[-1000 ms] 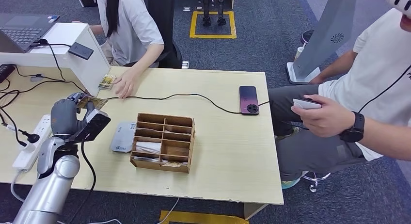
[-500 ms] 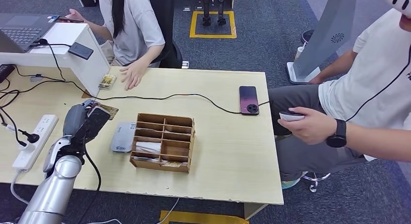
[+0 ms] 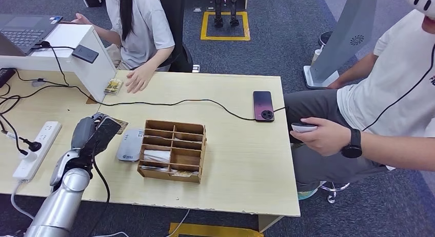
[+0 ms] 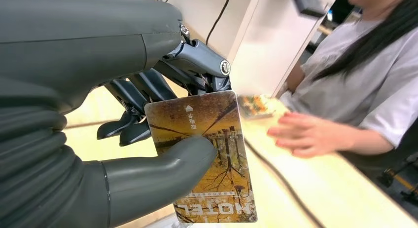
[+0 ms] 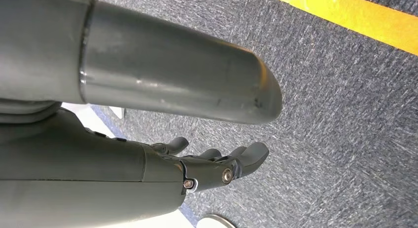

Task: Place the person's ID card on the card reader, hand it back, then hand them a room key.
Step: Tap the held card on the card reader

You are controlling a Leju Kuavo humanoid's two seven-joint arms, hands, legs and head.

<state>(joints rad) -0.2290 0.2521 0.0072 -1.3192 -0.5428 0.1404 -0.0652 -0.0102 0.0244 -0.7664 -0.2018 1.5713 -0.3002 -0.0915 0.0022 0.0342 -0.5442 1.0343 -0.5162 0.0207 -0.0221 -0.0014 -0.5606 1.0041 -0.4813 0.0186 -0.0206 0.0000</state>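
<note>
One card [image 3: 114, 125] showed in the head view, poking out at 1 o'clock from the left hand [image 3: 88, 133], beside the card reader [image 3: 129, 144]. Left wrist view: thumb [image 4: 162, 176] clamped that hotel-printed card against the fingers [image 4: 148, 87]. Right wrist view: right hand [image 5: 217, 164] hung over carpet, fingers loosely apart, holding nothing.

Left hand holding, right arm hanging.
My left arm [image 3: 61, 196] rises from the lower left of the head frame, and my left hand [image 3: 90, 134] pinches the card [image 4: 204, 154] between thumb and darker fingers [image 4: 148, 87]. My right hand [image 5: 217, 169] hangs toward the floor, fingers loosely apart, holding nothing.
</note>
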